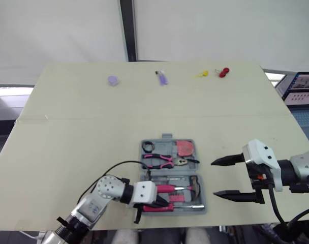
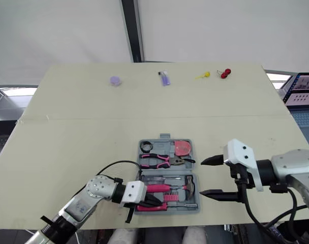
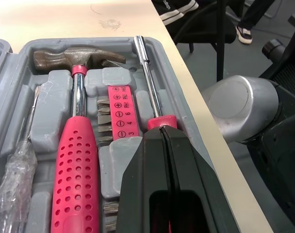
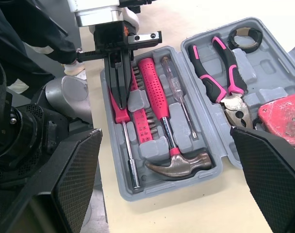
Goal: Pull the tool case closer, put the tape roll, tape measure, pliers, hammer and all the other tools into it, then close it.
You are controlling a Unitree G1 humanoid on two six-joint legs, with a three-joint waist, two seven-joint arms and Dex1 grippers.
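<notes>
The grey tool case (image 1: pixel 203 175) lies open near the table's front edge. Its far half holds the black tape roll (image 1: pixel 148 147), the pink-handled pliers (image 1: pixel 160 161) and the red tape measure (image 1: pixel 184 148). In the near half lie the hammer (image 3: pixel 74 170), a clear-handled screwdriver (image 3: pixel 16 170), a strip of bits (image 3: pixel 119 116) and a pink-handled screwdriver (image 3: pixel 146 73). My left gripper (image 3: pixel 163 130) is shut, its tips resting over the pink screwdriver's handle. Just right of the case, my right gripper (image 1: pixel 214 178) stands open with nothing in it.
Along the table's far edge sit a small purple object (image 1: pixel 113 80), a purple item (image 1: pixel 163 78), a yellow piece (image 1: pixel 202 74) and a red piece (image 1: pixel 223 71). The case's near side lies close to the table's front edge (image 1: pixel 220 219). A screen (image 1: pixel 302 86) stands off to the right.
</notes>
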